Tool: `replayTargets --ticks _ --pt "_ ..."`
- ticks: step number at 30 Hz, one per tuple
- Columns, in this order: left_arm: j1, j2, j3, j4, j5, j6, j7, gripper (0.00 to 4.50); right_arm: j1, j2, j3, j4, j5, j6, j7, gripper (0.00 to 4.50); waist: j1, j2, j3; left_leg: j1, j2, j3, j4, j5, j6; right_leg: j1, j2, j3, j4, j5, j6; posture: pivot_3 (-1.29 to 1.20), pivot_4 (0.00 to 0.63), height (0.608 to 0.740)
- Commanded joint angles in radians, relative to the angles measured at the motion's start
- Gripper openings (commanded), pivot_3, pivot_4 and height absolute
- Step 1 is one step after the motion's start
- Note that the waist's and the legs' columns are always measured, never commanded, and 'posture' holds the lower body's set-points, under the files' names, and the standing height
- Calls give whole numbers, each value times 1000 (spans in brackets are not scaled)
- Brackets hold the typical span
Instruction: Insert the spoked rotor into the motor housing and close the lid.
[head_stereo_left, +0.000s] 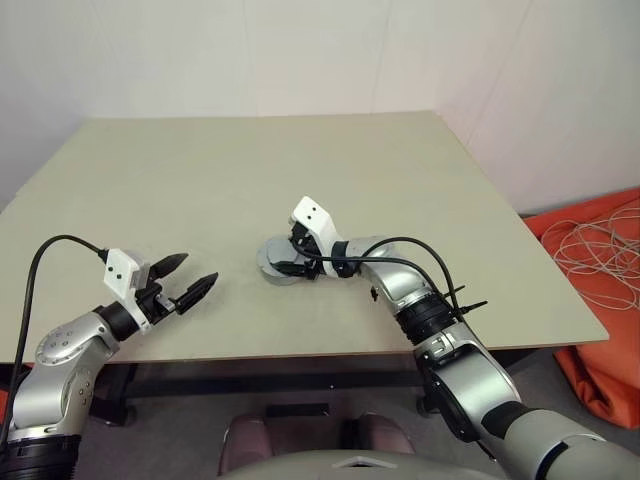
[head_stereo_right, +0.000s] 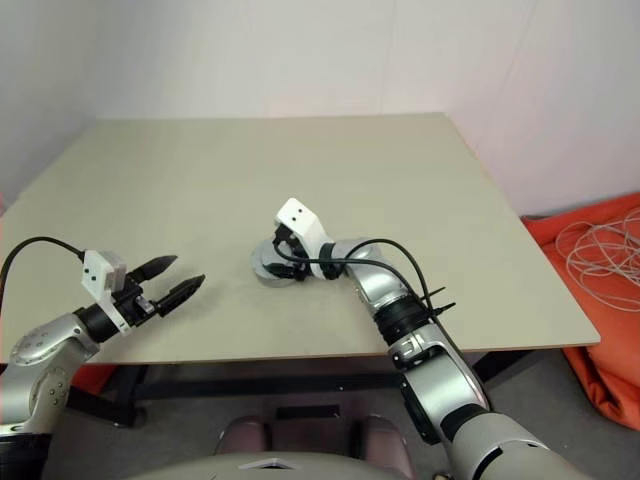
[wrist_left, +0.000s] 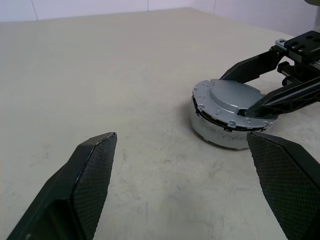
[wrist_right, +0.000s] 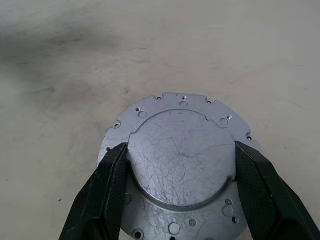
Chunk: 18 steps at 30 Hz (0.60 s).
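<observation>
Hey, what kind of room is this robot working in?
Probably a lab or test room: a bare beige table against plain white walls, with coiled cable on an orange cloth on the floor.

lid (wrist_left: 231, 100) on motor housing (wrist_left: 215, 136) | mid-table (head_stereo_left: 200, 170) | right tool (wrist_right: 180, 165) astride lid | left tool (head_stereo_left: 190, 280) well left

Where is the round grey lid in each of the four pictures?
Left eye view: the lid sits mid-table, on the housing.
Right eye view: the lid is mid-table.
Left wrist view: the lid is at the right.
Right wrist view: the lid is low in the middle.
Shared landmark: the right gripper, fingers on both sides of the lid.
</observation>
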Motion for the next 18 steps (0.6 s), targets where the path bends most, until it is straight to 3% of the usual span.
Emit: replayTargets --ticks 1,18 --pt "3 1 14 -29 -6 -7 3 4399 -28 0 -5 -36 8 -6 3 3131 0 0 0 0 0 0 0 0 0 0 0 0 0 0 0 0 0 740" --pt "1 -3 12 -22 -6 -11 4 4399 -35 -7 28 3 -34 17 -16 3131 0 0 0 0 0 0 0 0 0 0 0 0 0 0 0 0 0 740"
